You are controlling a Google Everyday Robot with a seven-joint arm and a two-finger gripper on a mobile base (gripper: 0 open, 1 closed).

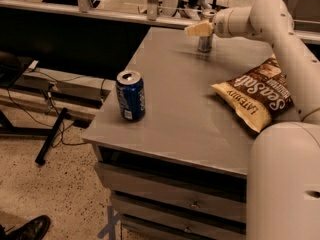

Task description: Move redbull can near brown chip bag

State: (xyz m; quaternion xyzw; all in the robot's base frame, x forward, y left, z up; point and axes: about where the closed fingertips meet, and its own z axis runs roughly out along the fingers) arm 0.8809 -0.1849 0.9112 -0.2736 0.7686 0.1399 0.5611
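The gripper (199, 30) hangs at the far edge of the counter (175, 104), its tan tip at the upper part of the redbull can (204, 44), below the can's rim. Whether it has closed on the can or merely sits against it, I cannot tell. The redbull can stands upright on the counter near the back edge, at the gripper's fingers.

The white arm (280, 31) runs from the gripper to the right, bends at a rounded joint, and comes down the right side toward the robot's wide white body (285, 184) in the near right corner.

The brown chip bag (257, 96) lies flat on the right part of the counter, nearer than the redbull can and apart from it, with bare counter between them. A blue soda can (131, 96) stands upright close to the near left edge, well apart from both.

Below the counter front are drawers (175, 201). A dark shoe (31, 228) shows on the speckled floor (55, 189) at lower left.
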